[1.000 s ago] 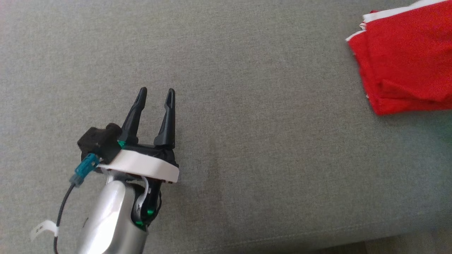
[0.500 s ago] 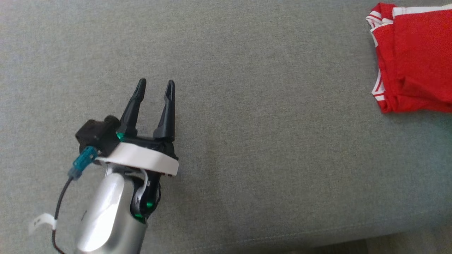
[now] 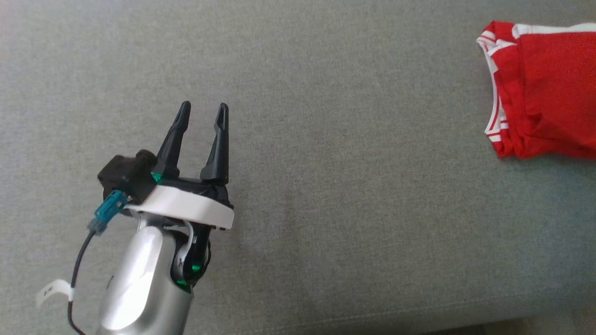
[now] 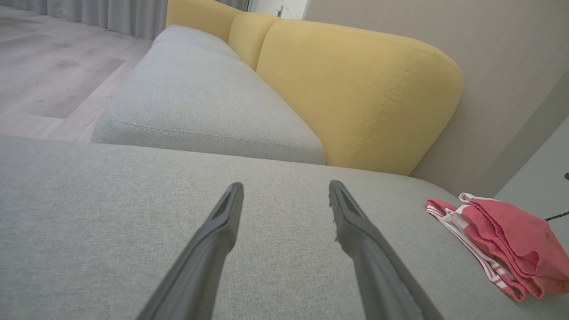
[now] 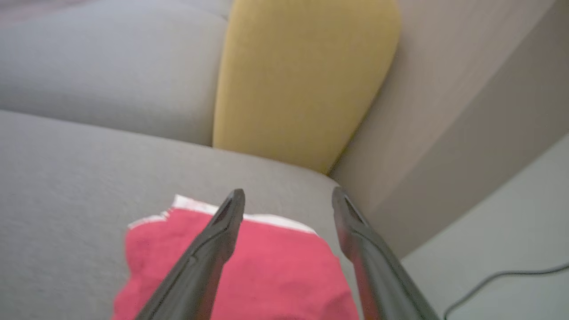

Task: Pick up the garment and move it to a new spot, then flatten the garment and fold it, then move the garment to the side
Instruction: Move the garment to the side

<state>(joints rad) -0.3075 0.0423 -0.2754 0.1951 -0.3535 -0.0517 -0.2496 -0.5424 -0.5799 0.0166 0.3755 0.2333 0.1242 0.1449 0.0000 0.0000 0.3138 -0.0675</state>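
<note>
Red garment [image 3: 549,93], white cable tag [image 3: 52,292], writing illegible

One garment [image 3: 549,93], two grippers [image 3: 202,108] [image 5: 288,195]

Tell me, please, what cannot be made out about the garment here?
Garment: head view's right edge cuts it off, so its full extent is unseen.
Right wrist view: motion blur, the right gripper's fingers and the bottom edge hide its near part.
Its type: folded layers hide it.
</note>
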